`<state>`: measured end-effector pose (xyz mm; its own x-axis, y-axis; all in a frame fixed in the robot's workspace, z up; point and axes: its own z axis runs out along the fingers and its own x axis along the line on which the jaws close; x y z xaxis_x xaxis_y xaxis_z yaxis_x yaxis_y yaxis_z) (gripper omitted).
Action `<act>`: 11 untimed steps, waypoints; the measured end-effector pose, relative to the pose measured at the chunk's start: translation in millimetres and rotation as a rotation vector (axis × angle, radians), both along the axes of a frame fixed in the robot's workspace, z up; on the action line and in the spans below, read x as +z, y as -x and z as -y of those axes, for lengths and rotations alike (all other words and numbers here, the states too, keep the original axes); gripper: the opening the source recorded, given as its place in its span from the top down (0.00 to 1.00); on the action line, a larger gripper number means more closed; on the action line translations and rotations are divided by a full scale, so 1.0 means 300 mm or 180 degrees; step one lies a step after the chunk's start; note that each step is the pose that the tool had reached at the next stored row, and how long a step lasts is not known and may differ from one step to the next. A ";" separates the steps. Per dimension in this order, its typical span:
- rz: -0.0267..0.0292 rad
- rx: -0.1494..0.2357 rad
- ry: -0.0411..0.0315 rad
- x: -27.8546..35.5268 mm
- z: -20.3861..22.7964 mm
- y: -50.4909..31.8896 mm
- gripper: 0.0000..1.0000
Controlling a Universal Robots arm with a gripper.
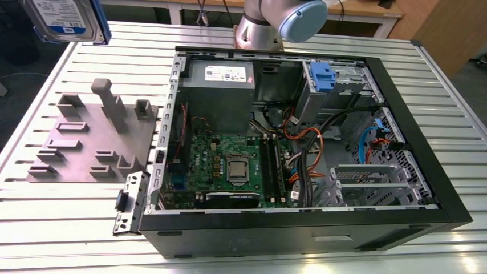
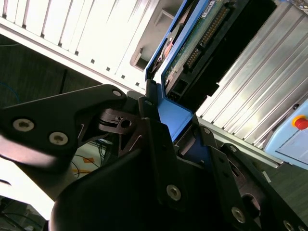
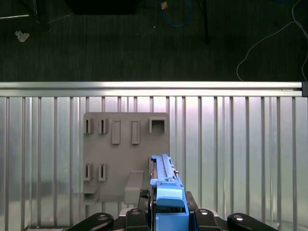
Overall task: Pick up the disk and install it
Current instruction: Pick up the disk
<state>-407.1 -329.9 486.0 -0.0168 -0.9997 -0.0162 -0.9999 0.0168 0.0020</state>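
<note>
1. Pincer [image 2: 177, 121] is clenching on the disk [image 2: 190, 45]. In the second wrist view its black fingers [image 2: 155, 139] are pressing against either side of the blue bracket [image 2: 174, 115], with the jaws narrowed to the bracket's thickness.
2. Fingertips are lying behind the bracket, so the exact contact is hard to make out. In the first wrist view the pincer [image 3: 168, 216] is being cut off by the picture's edge.
3. Seen edge-on in the first wrist view, the disk [image 3: 163, 178] is showing as a thin slab rimmed in blue. The second wrist view is showing its green circuit-board underside and a connector row.
4. In the exterior view the disk [image 1: 65, 20] is hanging clear of the table [image 1: 426, 85] at the exterior view's far left. It is silver with a white-and-blue label, and the frame's top is cropping it.
5. Beneath it, a grey fixture plate [image 3: 125, 149] is lying on the slatted table.
6. An open computer case [image 1: 304, 142] is sitting beside that plate, well apart from the disk.
</note>
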 end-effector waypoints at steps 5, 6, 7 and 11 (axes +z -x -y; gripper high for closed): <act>0.0000 0.0001 0.0000 0.000 0.002 -0.002 0.64; 0.0000 0.0000 0.0000 0.000 0.004 -0.002 0.64; 0.0000 0.0000 0.0000 0.000 0.006 -0.002 0.64; 0.0000 0.0000 0.0000 0.000 0.011 -0.003 0.64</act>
<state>-406.3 -333.1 486.0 -0.0169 -0.9997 -0.0163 -0.9999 0.0169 0.0020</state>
